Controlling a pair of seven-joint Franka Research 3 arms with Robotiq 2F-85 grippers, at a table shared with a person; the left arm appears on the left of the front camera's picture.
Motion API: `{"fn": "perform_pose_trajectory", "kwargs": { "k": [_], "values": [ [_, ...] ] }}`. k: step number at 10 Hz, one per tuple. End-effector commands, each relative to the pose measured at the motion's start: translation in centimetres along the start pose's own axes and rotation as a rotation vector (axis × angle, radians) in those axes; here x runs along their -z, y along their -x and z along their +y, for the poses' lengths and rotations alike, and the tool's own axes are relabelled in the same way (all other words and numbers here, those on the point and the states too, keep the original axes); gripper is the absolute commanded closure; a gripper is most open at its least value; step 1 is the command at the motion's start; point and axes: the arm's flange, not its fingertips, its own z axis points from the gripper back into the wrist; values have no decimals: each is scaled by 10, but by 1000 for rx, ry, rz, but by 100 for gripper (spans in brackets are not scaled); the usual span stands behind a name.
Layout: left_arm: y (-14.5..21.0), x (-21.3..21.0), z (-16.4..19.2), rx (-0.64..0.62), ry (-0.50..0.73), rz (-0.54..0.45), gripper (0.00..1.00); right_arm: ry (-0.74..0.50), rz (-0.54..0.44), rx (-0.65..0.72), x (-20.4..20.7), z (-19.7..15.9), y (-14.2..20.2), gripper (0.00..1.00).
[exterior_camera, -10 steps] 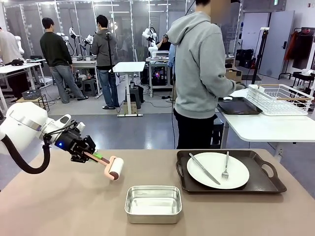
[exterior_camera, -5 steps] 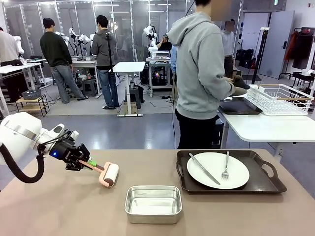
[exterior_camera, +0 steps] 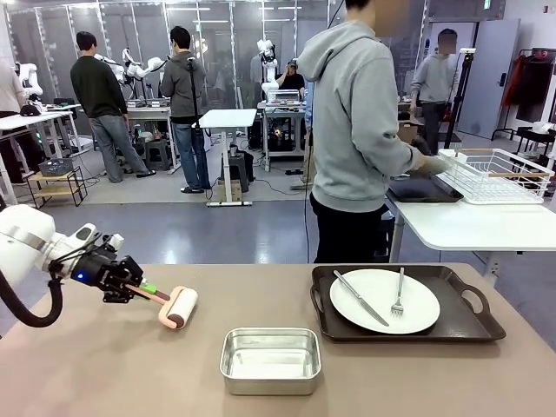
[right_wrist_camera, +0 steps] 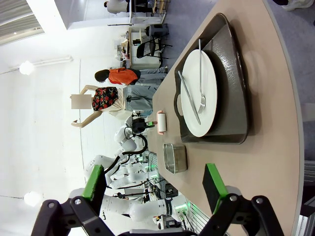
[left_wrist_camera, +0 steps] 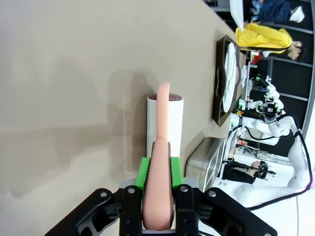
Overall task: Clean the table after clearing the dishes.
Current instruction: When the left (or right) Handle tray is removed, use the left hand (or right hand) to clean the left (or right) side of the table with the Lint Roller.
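- The left end effector (exterior_camera: 139, 289) is clamped narrow on the pink handle of a lint roller (exterior_camera: 178, 307). In the left wrist view its green pads (left_wrist_camera: 143, 172) squeeze the handle from both sides.
- The left arm comes in low from the left edge. Its wrist is nearly level and points toward the middle of the worktop (exterior_camera: 104, 365).
- The roller's white drum sits at the worktop surface just ahead of the fingertips; whether it presses down cannot be told.
- The right end effector (right_wrist_camera: 153, 184) stands wide with nothing between its pads, looking along the worktop toward the tray.
- A steel pan (exterior_camera: 270, 359) stands near the front edge, to the right of the roller and apart from it.
- A white plate (exterior_camera: 385, 301) with a knife (exterior_camera: 360, 298) and a fork (exterior_camera: 399, 295) lies on a dark tray (exterior_camera: 456, 282) at the right, well apart from the left end effector.
- Bare worktop lies all round the roller: toward the left edge, the far edge and the front.
- A person (exterior_camera: 356, 130) stands beyond the far edge, turned to a white table (exterior_camera: 469, 226) with a wire rack (exterior_camera: 495, 174).
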Motion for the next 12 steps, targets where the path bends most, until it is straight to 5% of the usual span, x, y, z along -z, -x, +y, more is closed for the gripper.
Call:
{"fn": "perform_pose_trajectory", "kwargs": {
  "k": [1,6,12],
  "values": [
    [-10,-25,29,-1,-80,-33,79,-4,-2,3,0,4,1,0],
    [-1,-92,56,-72,-347,-99,79,-4,-2,3,0,4,1,0],
    [5,-142,21,-53,-627,-178,79,-4,-2,3,0,4,1,0]
  ]
}}
